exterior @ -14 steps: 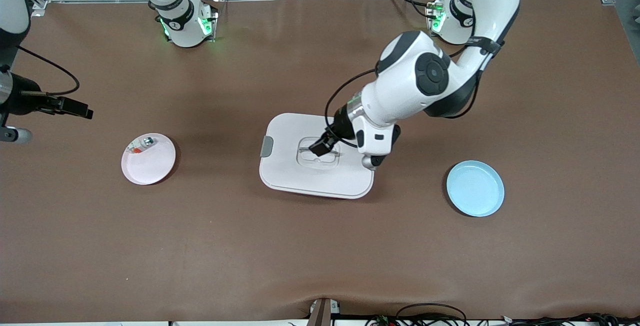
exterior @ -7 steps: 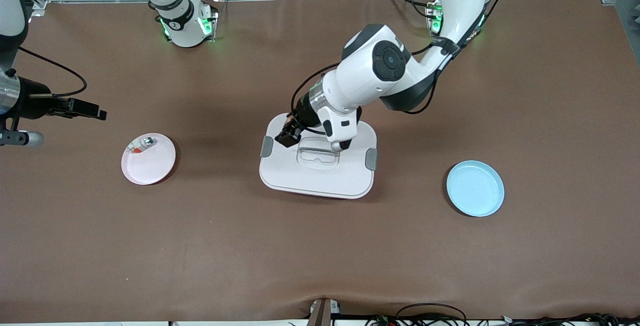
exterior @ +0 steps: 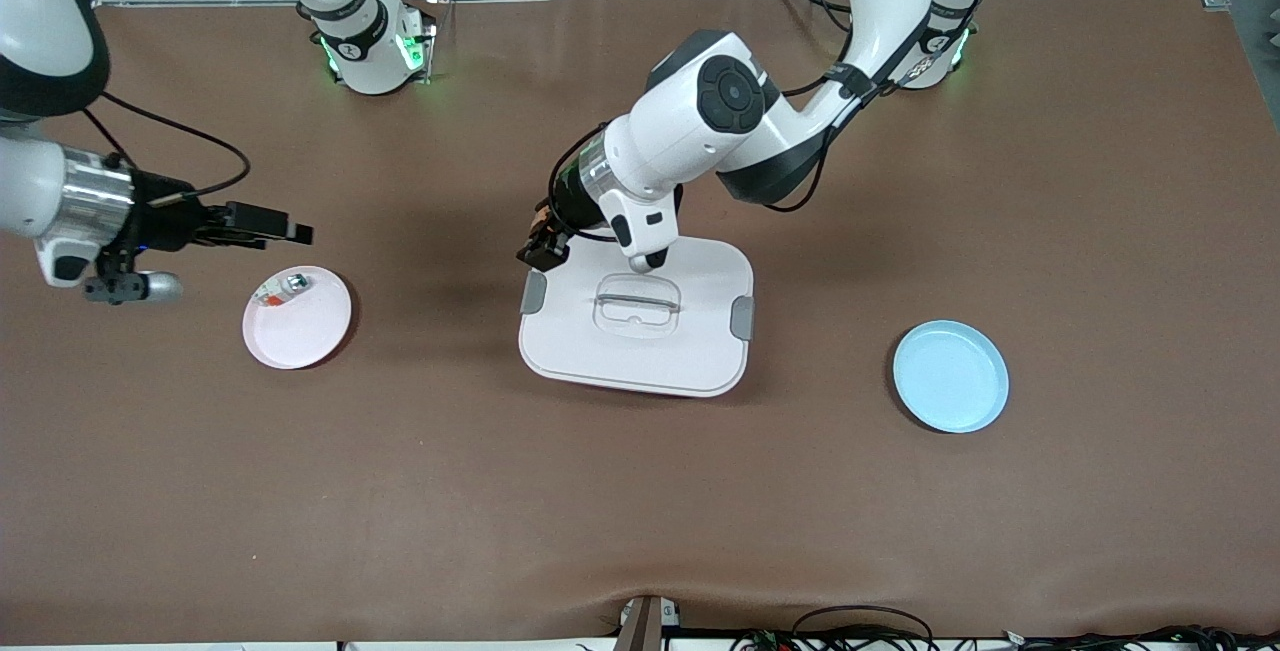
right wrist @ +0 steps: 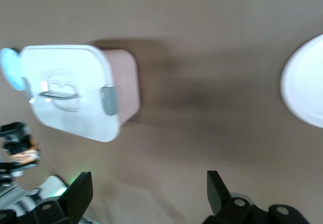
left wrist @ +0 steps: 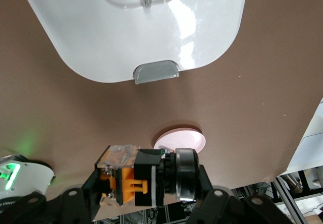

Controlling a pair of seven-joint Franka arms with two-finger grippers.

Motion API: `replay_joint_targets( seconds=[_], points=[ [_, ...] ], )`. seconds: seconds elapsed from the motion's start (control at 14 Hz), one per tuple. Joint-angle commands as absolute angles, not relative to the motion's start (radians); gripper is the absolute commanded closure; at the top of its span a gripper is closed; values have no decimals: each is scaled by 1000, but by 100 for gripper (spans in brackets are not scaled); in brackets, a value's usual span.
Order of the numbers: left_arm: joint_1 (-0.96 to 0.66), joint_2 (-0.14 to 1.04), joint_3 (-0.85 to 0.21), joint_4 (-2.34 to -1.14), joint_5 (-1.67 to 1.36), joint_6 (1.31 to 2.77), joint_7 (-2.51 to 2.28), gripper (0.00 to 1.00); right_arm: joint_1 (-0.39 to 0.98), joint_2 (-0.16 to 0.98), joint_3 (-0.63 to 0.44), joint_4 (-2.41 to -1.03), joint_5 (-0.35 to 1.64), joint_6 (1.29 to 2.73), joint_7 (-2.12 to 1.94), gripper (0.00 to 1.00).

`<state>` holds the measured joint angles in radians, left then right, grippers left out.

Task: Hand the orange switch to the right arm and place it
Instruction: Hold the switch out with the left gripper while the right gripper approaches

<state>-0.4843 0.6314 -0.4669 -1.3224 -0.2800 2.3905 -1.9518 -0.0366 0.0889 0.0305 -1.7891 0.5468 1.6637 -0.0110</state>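
The orange switch (left wrist: 144,182), a black body with orange parts and a silver ring, lies crosswise in my left gripper (left wrist: 149,186), which is shut on it. In the front view the left gripper (exterior: 538,247) hangs with the orange switch (exterior: 541,224) over the corner of the white lidded box (exterior: 690,351) toward the right arm's end. My right gripper (exterior: 285,226) is open over the table above the pink plate (exterior: 300,331). Its fingers (right wrist: 75,193) stand wide apart around nothing. The right wrist view shows the left gripper with the switch (right wrist: 21,151) farther off.
The pink plate holds a small silver-and-white part with a red bit (exterior: 283,287). A light blue plate (exterior: 950,376) lies toward the left arm's end. The box lid has a grey clip (left wrist: 155,71) and a centre handle (exterior: 637,302).
My left gripper has carried the switch from over the lid's handle toward the right arm's end. The right arm has reached in toward the middle of the table.
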Motion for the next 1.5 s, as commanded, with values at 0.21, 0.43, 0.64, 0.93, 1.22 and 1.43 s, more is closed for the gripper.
replay_joint_targets(
  seconds=[0.21,0.43,0.64,0.93,1.22,1.43],
  points=[
    [-535,664,-459,-1281,-298,2427,-2069,100,50,-11,28,-1946,721,1800,-23,0],
    [-537,667,-460,-1281,-298,2427,-2120,100,103,-49,28,-2028,781,1877,-57,0],
    [-552,675,-459,-1281,-298,2430,-2149,100,149,-78,28,-2100,841,1945,-93,0],
    [-557,683,-459,-1281,-298,2454,-2168,100,196,-86,28,-2131,888,1976,-115,0],
    [-557,683,-459,-1281,-298,2461,-2168,100,265,-83,28,-2167,945,2080,-114,0],
    [-557,683,-459,-1281,-298,2461,-2168,100,310,-80,28,-2189,974,2161,-114,0]
  ],
)
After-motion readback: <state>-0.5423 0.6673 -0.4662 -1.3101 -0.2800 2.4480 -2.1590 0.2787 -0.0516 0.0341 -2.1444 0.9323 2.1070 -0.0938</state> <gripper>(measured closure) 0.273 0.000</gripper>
